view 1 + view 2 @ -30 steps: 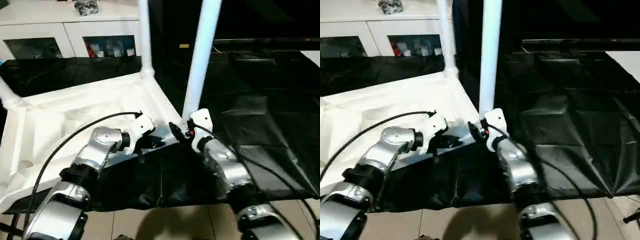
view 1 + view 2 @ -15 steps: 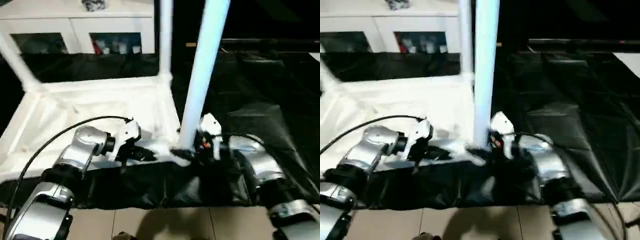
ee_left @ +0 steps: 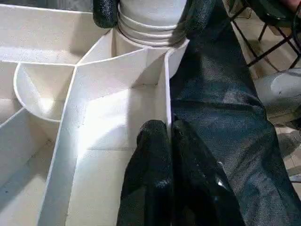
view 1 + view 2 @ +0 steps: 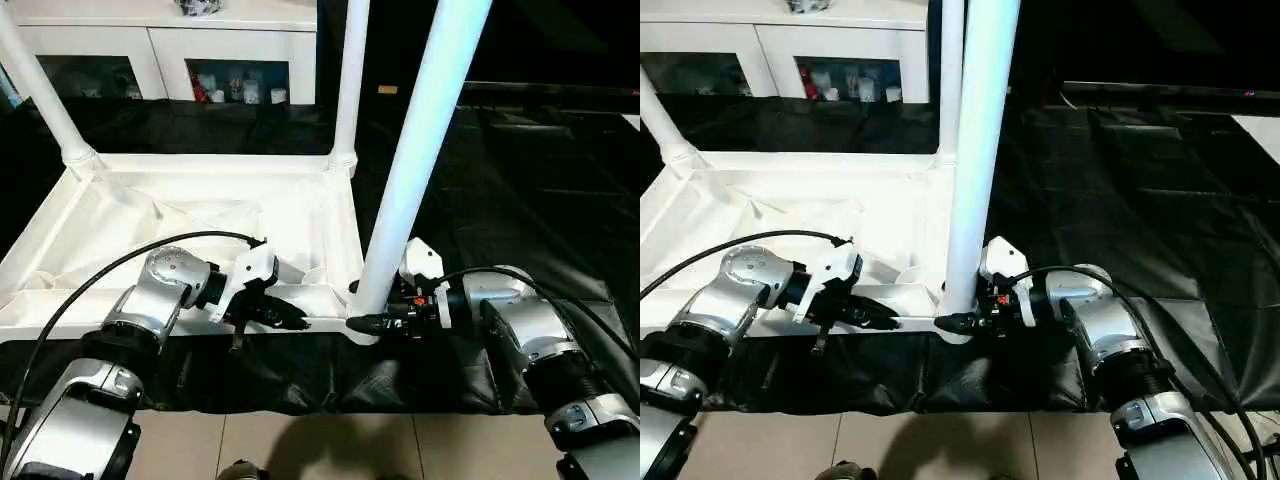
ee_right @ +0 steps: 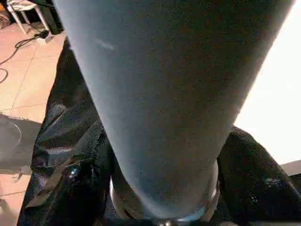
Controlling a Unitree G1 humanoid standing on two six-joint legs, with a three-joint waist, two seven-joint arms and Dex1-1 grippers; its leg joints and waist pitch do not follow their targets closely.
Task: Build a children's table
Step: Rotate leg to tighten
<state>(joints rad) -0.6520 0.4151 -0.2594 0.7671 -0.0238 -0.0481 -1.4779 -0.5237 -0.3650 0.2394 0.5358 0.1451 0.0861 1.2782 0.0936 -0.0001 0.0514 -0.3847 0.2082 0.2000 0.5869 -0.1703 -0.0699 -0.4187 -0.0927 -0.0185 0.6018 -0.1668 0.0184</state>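
The children's table (image 4: 200, 215) lies upside down on the black sheet, ribbed underside up, with three white legs standing in its corner sockets. The nearest leg (image 4: 420, 150) rises at the front right corner. My right gripper (image 4: 366, 322) reaches in from the right. Its black fingers (image 5: 70, 188) press on both sides of that leg's base, just above the socket. My left gripper (image 3: 169, 129) is shut on the thin near rim wall (image 4: 320, 318) of the tabletop, a hand's width left of that corner. Two more legs (image 4: 350, 90) stand at the far corners.
The black-sheeted work table (image 4: 520, 180) spreads out to the right and behind. Its front edge hangs over a tiled floor (image 4: 300, 445). A white cabinet with glass doors (image 4: 160, 50) stands at the back. Black chair legs (image 3: 263, 33) stand on the floor beyond the sheet.
The children's table has swung round and now sits square to the view. My right gripper has shifted at the foot of the near leg and narrowed around it. The left gripper keeps its hold on the rim.
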